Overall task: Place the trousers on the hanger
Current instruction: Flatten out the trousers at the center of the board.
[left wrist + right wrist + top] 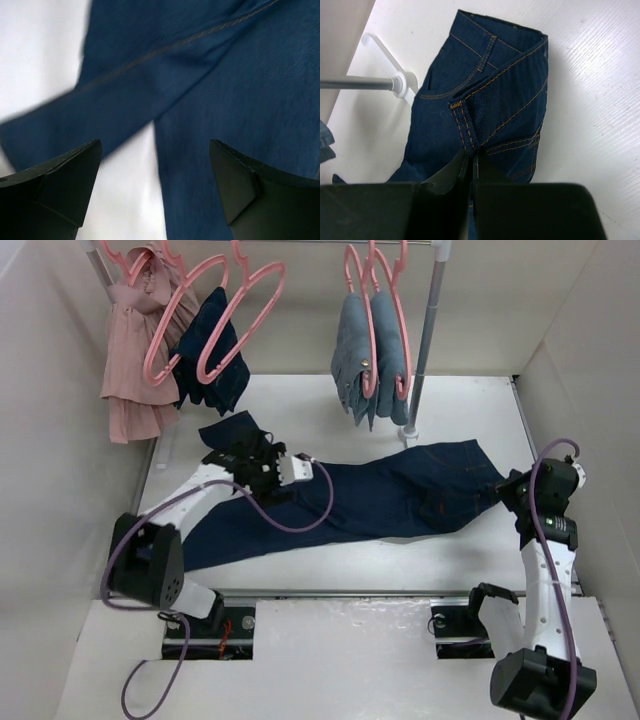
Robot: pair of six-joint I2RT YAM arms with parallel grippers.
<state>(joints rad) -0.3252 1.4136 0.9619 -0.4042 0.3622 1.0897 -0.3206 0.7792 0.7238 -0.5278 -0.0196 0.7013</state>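
Note:
The dark navy trousers (380, 498) lie stretched across the white table, waist at the right, legs to the left. My right gripper (513, 490) is shut on a fold of the waistband (465, 127) in the right wrist view. My left gripper (232, 458) is open above the middle of the legs, where the two legs (225, 100) part over white table. One empty pink hanger hangs on the rail at the back left. No tan patch shows.
A rail at the back holds a pink garment (130, 350), a small dark navy garment (212, 350) and light-blue jeans (368, 355) on pink hangers. The rack's upright pole (425, 340) and its foot (402, 82) stand just behind the waistband. White walls close both sides.

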